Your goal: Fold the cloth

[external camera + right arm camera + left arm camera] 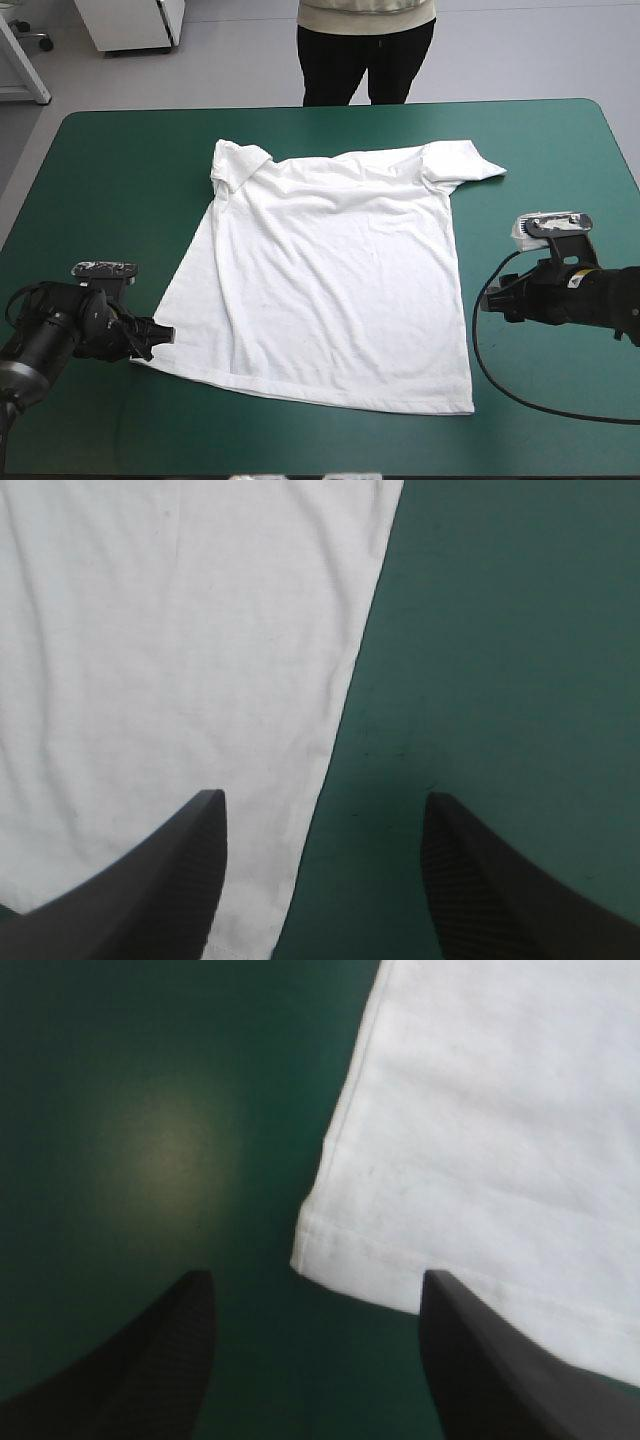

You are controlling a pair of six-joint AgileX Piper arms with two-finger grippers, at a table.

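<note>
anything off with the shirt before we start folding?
T-shirt lies flat but turned askew to the table edges. Its far-left sleeve is bunched, folded onto the body; the far-right sleeve lies spread. Nothing else stands out.

T-shirt (pixel 330 270) plain white, no print; table cover (pixel 120 180) teal-green; gripper fingers (pixel 160 1360) black

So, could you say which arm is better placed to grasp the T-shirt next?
Left, probably: the open left end effector brackets the T-shirt's hem corner; the right end effector, open, faces a side edge.
</note>
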